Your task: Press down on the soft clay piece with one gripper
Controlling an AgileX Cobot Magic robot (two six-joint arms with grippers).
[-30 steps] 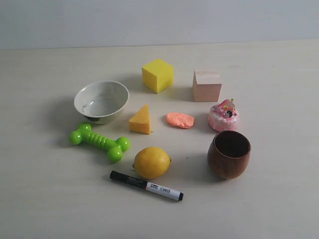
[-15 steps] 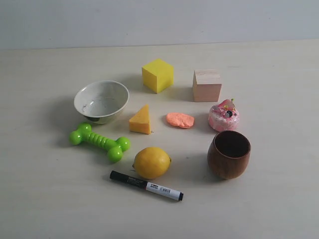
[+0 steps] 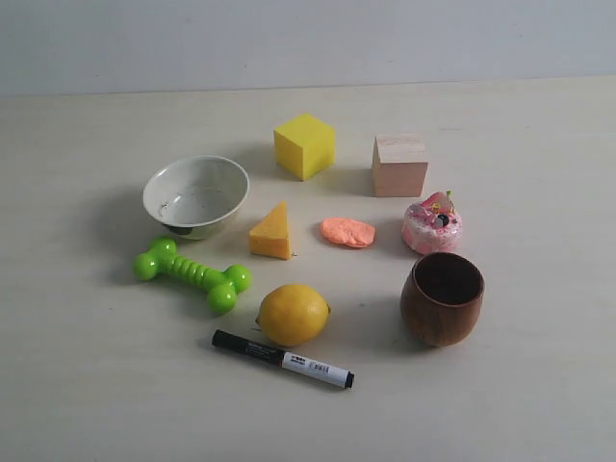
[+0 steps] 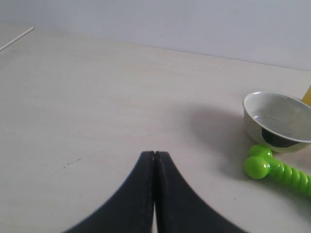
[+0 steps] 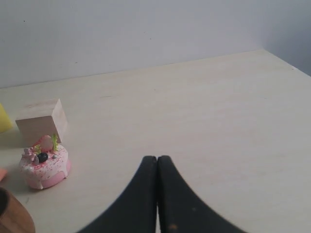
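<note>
Right wrist view: clay (image 5: 1, 174) well apart from claw (image 5: 156, 158)

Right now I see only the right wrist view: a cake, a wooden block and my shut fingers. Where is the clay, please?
Observer: In the exterior view the clay lies flat on the table between the wedge and the cake, touching neither.
Operator: And what does the left wrist view show?
Observer: The left gripper is shut. Its view holds the bowl and the green bone, but no clay.
Operator: Does something cover the clay?
Observer: No, its whole top shows uncovered in the exterior view.
</note>
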